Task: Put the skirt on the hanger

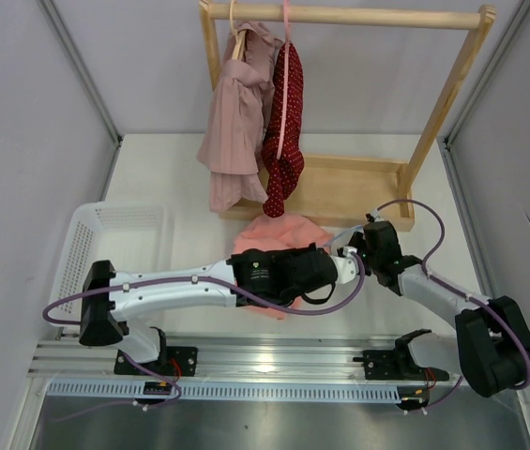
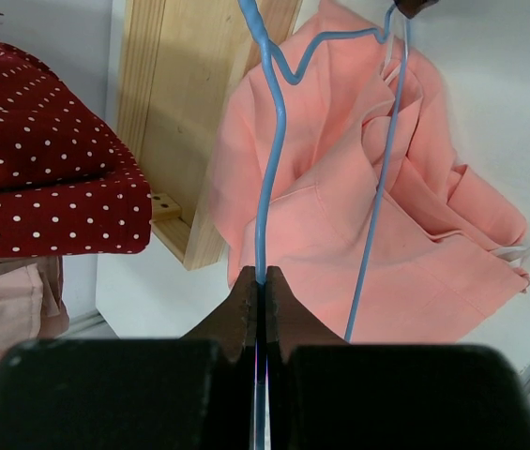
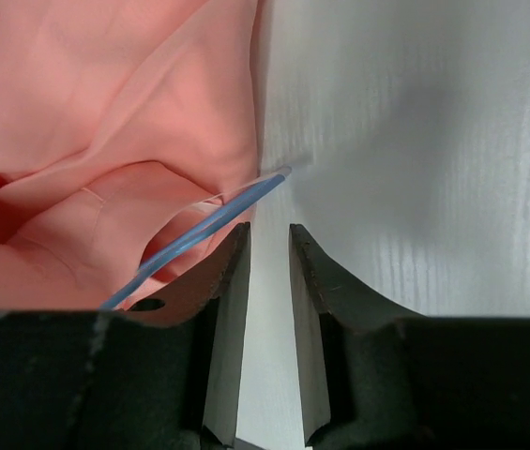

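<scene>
Left claw (image 2: 261,274) is clamped shut on the hanger (image 2: 263,234) wire above the skirt (image 2: 433,262) — right claw (image 3: 269,236) stands slightly parted, empty, at the skirt's edge.

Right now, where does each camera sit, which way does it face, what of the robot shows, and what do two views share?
Top: above, behind the robot, facing down at left arm, right arm, skirt, rack.
Left wrist: looks along the left gripper, shut on the hanger.
Right wrist: looks past the open right gripper to the table.
Both wrists share skirt and hanger.
</scene>
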{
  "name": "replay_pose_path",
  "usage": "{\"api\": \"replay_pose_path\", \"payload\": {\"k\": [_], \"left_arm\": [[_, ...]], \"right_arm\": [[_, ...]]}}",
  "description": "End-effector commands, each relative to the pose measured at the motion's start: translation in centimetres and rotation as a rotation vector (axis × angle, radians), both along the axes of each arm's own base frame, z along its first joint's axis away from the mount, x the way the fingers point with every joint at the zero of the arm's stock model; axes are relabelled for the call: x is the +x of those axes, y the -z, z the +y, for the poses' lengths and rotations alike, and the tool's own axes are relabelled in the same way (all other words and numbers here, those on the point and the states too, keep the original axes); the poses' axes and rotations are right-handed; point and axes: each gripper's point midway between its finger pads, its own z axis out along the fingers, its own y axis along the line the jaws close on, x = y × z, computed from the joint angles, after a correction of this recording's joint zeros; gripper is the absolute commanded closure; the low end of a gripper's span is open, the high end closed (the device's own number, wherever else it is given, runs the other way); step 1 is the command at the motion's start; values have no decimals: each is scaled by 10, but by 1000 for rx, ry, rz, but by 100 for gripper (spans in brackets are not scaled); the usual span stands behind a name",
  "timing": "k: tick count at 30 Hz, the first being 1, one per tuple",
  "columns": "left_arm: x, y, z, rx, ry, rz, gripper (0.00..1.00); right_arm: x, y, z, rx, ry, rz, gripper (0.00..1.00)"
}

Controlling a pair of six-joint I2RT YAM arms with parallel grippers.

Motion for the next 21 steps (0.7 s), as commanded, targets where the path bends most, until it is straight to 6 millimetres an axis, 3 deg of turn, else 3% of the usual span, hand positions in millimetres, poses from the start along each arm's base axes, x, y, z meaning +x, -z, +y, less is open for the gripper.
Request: {"api": "replay_pose_path", "payload": {"k": [1,5,9,21], "left_arm": [[6,-5,4,4,-21,5,100],[5,-1,8,0,-31,14,100],[5,1,11,-4,-37,23,100],[6,2,17,-12,-46,39,100]], "right_arm": [[9,-5,17,122,21,-54,72],[9,3,21,184,78,-71,71],[17,-5,23,250,123,-143,69],[25,-2,17,298,223,-200,69]]}}
